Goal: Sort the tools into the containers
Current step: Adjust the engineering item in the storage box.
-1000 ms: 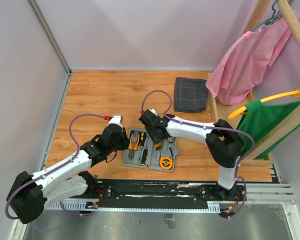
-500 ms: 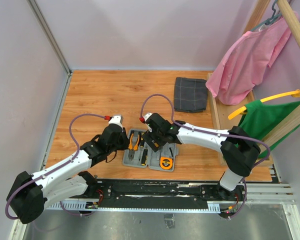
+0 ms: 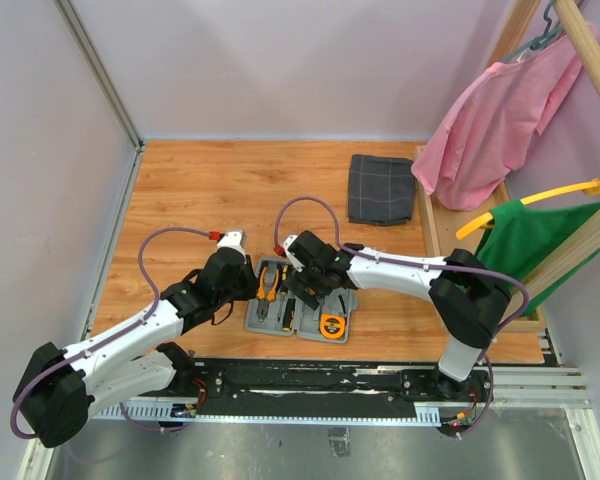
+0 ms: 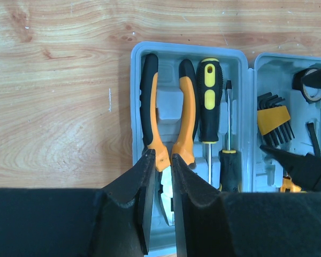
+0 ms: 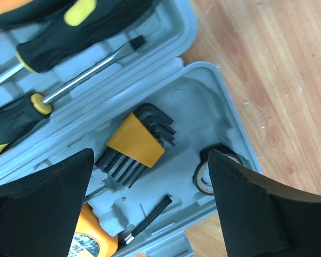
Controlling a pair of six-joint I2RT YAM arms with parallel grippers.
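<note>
The grey hinged case (image 3: pixel 350 305) lies open near the table's front edge. Its left half (image 4: pixel 135 107) holds orange-and-black pliers (image 4: pixel 150 107) and two screwdrivers (image 4: pixel 208 96). My left gripper (image 4: pixel 163 156) is closed to a narrow gap above the pliers' metal head, at the case's left side (image 3: pixel 252 285). My right gripper (image 5: pixel 150 152) hangs wide open over the right half (image 5: pixel 224 107), with nothing held. Below it lie an orange hex key set (image 5: pixel 136 140), a small tape roll (image 5: pixel 208 174) and the orange tape measure (image 5: pixel 88 241). In the top view, the right gripper (image 3: pixel 305 290) hides the case's middle.
A folded dark checked cloth (image 3: pixel 381 188) lies at the back right of the wooden table. A wooden rack with a pink garment (image 3: pixel 490 120) and a green one (image 3: pixel 530 240) stands along the right side. Walls close off the left and the back.
My right gripper has opened wide and shifted a little toward the front over the case. The left arm and the pliers have stayed still.
</note>
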